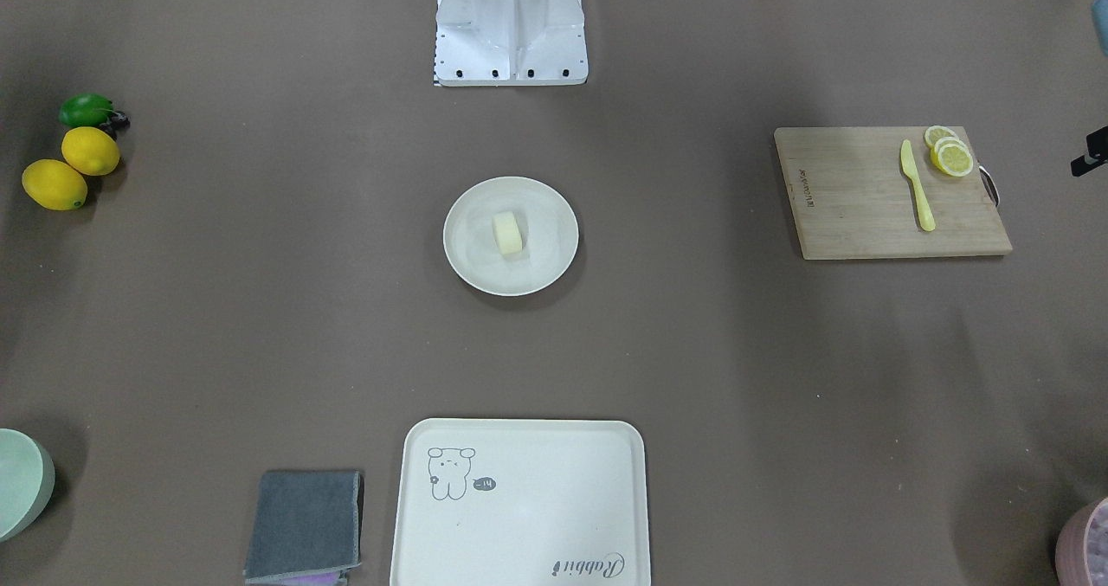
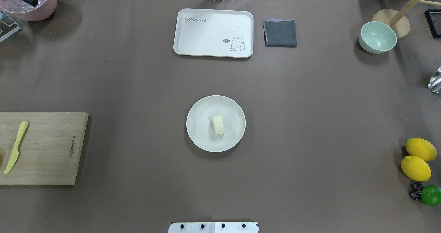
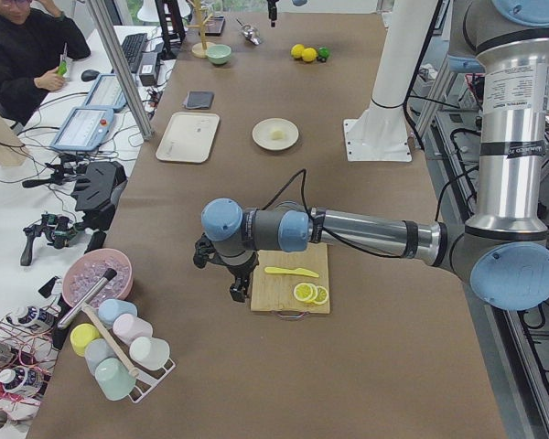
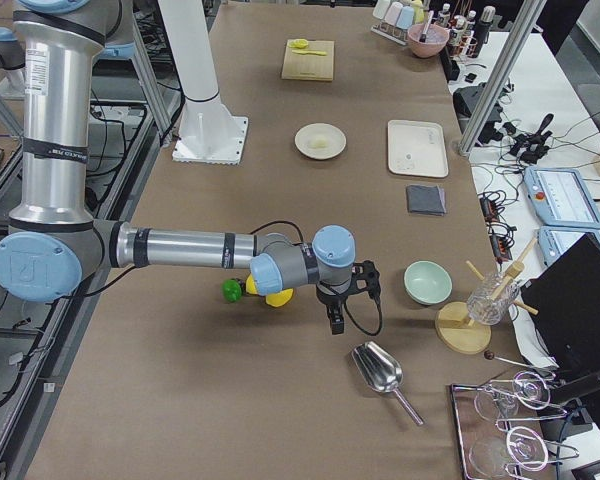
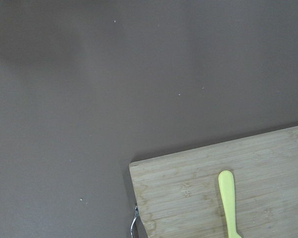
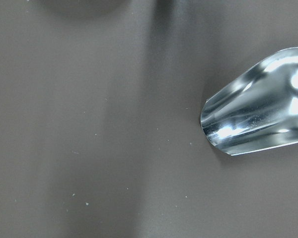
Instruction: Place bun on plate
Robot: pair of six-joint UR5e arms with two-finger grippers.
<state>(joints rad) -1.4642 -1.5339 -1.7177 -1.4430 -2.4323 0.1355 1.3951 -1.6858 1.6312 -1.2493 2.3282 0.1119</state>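
The pale cream bun (image 1: 508,232) (image 2: 218,124) lies near the middle of the round cream-white plate (image 1: 468,261) (image 2: 198,137), at the table's centre. No gripper is near it. My left gripper (image 3: 241,285) hangs low beside the wooden cutting board (image 3: 291,279), far from the plate (image 3: 261,139); I cannot tell if it is open or shut. My right gripper (image 4: 337,318) hovers above bare table between the lemons (image 4: 272,292) and a metal scoop (image 4: 378,372); I cannot tell its state either. Neither wrist view shows any fingers.
A rabbit tray (image 2: 213,32), grey cloth (image 2: 280,33) and mint bowl (image 2: 377,37) line the far side. The board (image 2: 44,148) carries a yellow knife (image 2: 15,147) and lemon slices (image 1: 950,153). Lemons and a lime (image 2: 418,162) sit on the right. A person (image 3: 23,46) sits beyond the table.
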